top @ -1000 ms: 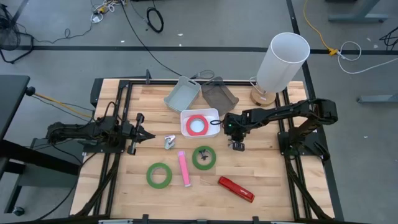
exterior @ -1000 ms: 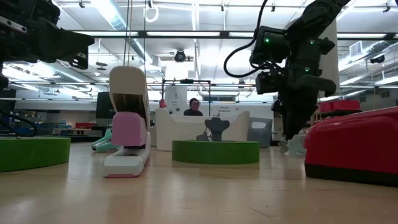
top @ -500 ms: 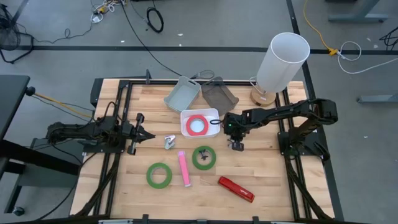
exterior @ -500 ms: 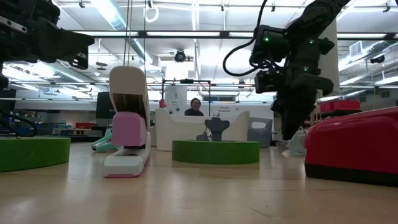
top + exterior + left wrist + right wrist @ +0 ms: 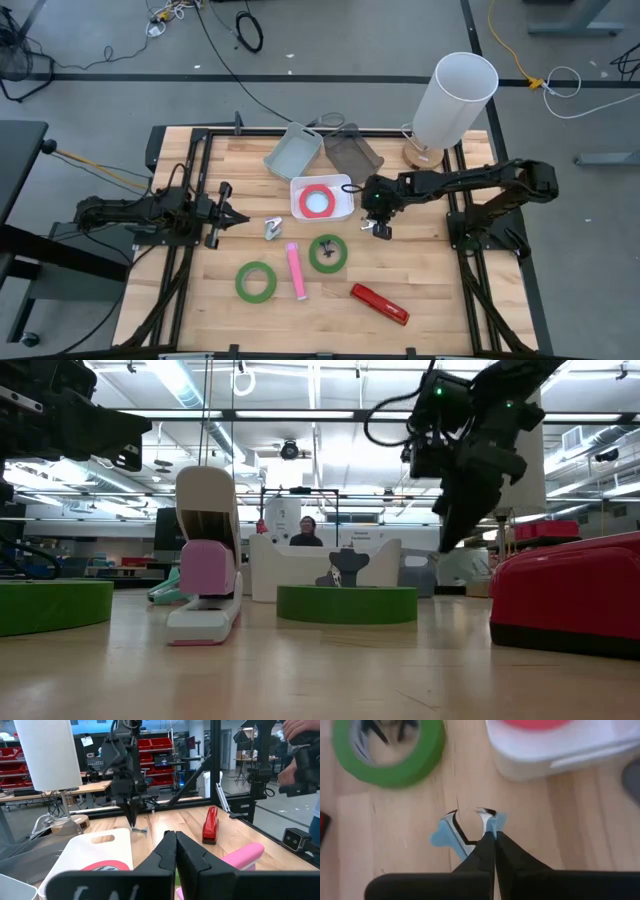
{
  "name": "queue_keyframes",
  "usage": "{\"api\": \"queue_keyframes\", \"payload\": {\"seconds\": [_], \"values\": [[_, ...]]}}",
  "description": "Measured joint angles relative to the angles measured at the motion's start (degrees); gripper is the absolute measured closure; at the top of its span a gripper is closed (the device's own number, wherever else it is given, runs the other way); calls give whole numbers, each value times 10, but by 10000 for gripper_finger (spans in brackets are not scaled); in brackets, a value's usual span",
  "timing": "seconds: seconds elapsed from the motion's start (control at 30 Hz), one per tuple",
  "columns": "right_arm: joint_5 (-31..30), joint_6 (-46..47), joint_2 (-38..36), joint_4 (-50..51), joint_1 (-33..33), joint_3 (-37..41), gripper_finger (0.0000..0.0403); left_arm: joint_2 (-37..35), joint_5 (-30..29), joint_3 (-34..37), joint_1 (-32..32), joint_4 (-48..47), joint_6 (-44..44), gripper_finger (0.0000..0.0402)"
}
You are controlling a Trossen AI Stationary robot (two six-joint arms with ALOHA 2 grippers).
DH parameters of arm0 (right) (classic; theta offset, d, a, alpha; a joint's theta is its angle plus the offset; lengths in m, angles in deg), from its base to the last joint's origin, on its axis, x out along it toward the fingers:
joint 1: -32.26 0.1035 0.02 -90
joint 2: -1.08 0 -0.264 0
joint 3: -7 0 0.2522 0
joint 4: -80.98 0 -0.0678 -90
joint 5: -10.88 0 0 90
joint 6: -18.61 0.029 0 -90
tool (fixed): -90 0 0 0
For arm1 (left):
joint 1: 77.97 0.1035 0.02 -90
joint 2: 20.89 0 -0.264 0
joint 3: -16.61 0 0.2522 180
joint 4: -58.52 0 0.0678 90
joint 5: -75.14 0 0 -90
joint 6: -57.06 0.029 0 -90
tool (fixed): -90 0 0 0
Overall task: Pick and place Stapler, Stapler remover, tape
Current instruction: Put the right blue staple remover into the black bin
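Observation:
My right gripper (image 5: pixel 381 228) is shut on a small blue staple remover (image 5: pixel 462 832) with metal claws, just right of the white tray (image 5: pixel 343 208) that holds the red tape (image 5: pixel 318 201). From the left wrist view the remover (image 5: pixel 140 829) hangs under that gripper. One green tape (image 5: pixel 327 253) lies flat with a black item inside its ring; another green tape (image 5: pixel 256 281) lies nearer the front. A pink stapler (image 5: pixel 295 272) and a red stapler (image 5: pixel 380 303) lie on the table. My left gripper (image 5: pixel 236 213) is shut and empty at the table's left. My right gripper pinches the staple remover by one of its blue handle wings (image 5: pixel 496 821) between its two fingertips. The fingers come from above, slanting down. The remover hangs below the fingertips with its metal claws (image 5: pixel 465 820) pointing away, lifted clear of the table.
A silver staple remover (image 5: pixel 272 229) lies left of the tray. Two grey bins (image 5: pixel 291 152) (image 5: pixel 352 152) stand behind the tray, and a white lamp (image 5: pixel 452 98) stands at the far right. Bare wood lies at the front left and right of the red stapler.
My right gripper has gone up and a little toward the table's far edge and tipped to a slant, and has closed. The blue staple remover, which rested on the table, is now lifted clear with it.

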Motion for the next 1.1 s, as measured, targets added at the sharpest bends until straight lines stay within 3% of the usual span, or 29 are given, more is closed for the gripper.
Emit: {"api": "queue_keyframes", "payload": {"seconds": [0.3, 0.67, 1.1], "values": [[-1, 17, -49, -90, 0, 0, 401, 0, 0, 0, 0, 0, 0, 394], [0, 12, -53, -205, -42, -16, 401, 0, 0, 0, 0, 0, 0, 394], [-123, 11, -53, -234, -124, -17, 401, 0, 0, 0, 0, 0, 0, 394]]}}
